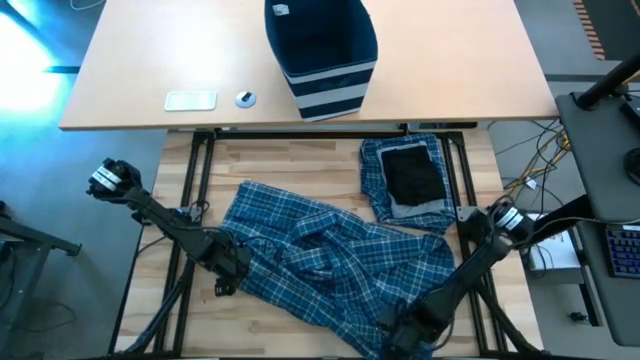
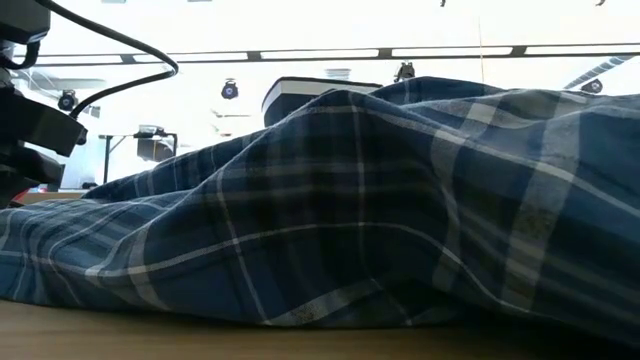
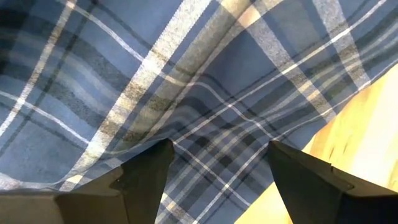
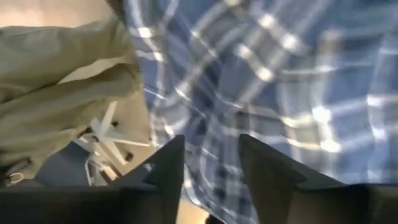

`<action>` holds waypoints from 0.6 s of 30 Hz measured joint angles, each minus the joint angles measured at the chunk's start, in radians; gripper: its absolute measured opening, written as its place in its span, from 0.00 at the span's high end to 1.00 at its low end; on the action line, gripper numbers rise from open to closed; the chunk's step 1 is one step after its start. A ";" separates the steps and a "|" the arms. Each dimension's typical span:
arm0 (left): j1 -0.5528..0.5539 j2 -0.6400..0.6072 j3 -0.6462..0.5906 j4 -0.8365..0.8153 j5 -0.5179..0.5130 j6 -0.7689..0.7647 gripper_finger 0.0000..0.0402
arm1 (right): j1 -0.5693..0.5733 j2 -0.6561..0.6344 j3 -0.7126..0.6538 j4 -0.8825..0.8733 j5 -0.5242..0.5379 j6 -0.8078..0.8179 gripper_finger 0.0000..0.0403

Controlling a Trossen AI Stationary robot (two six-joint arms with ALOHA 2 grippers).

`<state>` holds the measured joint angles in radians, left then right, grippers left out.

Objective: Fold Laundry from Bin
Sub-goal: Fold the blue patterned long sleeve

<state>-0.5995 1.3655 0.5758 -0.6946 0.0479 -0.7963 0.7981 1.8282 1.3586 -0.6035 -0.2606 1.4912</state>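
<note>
Blue-and-white plaid laundry [image 1: 340,255] covers the pale wood table [image 1: 270,165], a black piece [image 1: 413,175] atop it (upper right), beside the navy, pale-striped bin [image 1: 322,55].

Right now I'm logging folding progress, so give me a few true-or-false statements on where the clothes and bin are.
1. The bin stands on the far tan table, apart from the clothes. True.
2. A black piece lies on the folded pile. True.
3. The big plaid garment is folded flat. False: it lies rumpled and spread out.
4. The left end effector is at the bin. False: it is at the plaid garment's left edge.
5. The bin holds plaid clothes. False: none show inside.
</note>
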 joint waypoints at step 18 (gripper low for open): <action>0.000 0.000 0.000 -0.015 0.029 0.008 0.35 | -0.009 0.060 0.035 -0.007 0.000 -0.068 0.97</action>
<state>-0.5991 1.3655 0.5755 -0.7097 0.0773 -0.7878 0.7896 1.8884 1.3934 -0.6104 -0.2609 1.4233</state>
